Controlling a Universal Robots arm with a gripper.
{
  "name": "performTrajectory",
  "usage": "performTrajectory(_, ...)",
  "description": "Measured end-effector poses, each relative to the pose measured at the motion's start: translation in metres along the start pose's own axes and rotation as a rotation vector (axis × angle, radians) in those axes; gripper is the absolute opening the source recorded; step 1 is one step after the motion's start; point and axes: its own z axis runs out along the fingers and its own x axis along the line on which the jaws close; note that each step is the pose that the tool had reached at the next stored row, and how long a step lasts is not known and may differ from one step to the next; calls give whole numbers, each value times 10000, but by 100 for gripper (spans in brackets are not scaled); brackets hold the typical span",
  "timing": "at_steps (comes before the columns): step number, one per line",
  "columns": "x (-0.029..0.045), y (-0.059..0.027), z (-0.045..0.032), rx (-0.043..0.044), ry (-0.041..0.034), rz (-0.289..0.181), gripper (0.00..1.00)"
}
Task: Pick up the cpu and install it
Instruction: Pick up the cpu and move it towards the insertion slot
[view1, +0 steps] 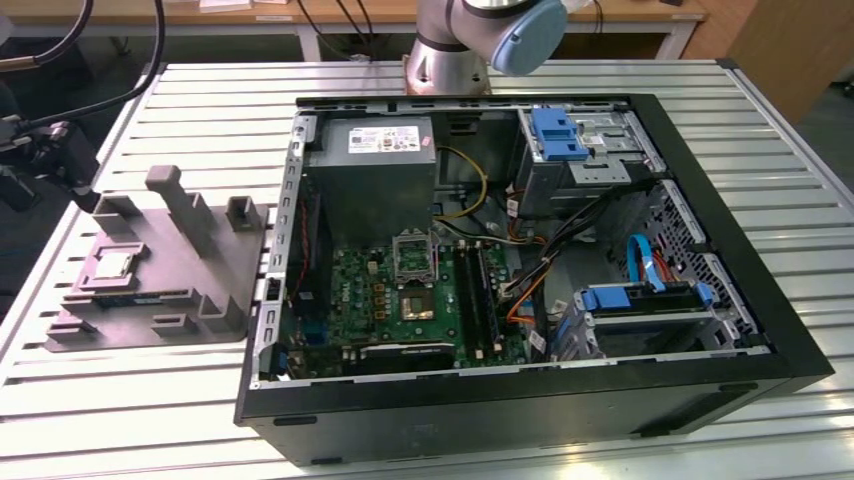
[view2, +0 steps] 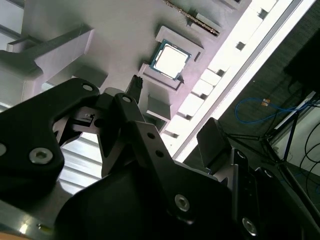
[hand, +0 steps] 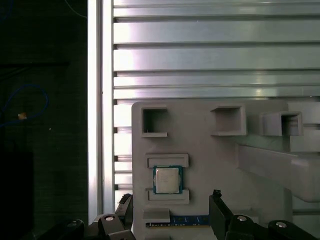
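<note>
The cpu (view1: 110, 265) is a small silver-topped square lying flat in a recess of the grey plastic fixture (view1: 200, 270), to the left of the computer case in the exterior view. Both wrist views look down on the cpu (hand: 166, 179) (view2: 171, 60) between two raised ledges. My gripper (hand: 171, 197) (view2: 174, 112) hangs above the fixture beside the cpu, apart from it. It is open, its dark fingers (hand: 218, 210) spread wide with nothing between them. The metal-framed socket (view1: 412, 255) sits on the green motherboard inside the case.
The open black computer case (view1: 534, 400) takes up the middle of the ribbed metal table (view1: 801, 200), with cables, drive bays and a power supply (view1: 380, 170) inside. Upright pegs (view1: 163, 185) rise from the fixture. A blue-green memory stick (hand: 190, 220) lies next to the cpu.
</note>
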Motion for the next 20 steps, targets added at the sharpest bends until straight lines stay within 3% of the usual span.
performTrajectory(4, 0, 0, 6, 0, -1, 0, 71)
performTrajectory(6, 0, -2, 53, -1, 0, 0, 71)
performTrajectory(15, 0, -3, 62, -8, -1, 1, 71)
performTrajectory(20, -1, -28, 120, -31, 2, 0, 71)
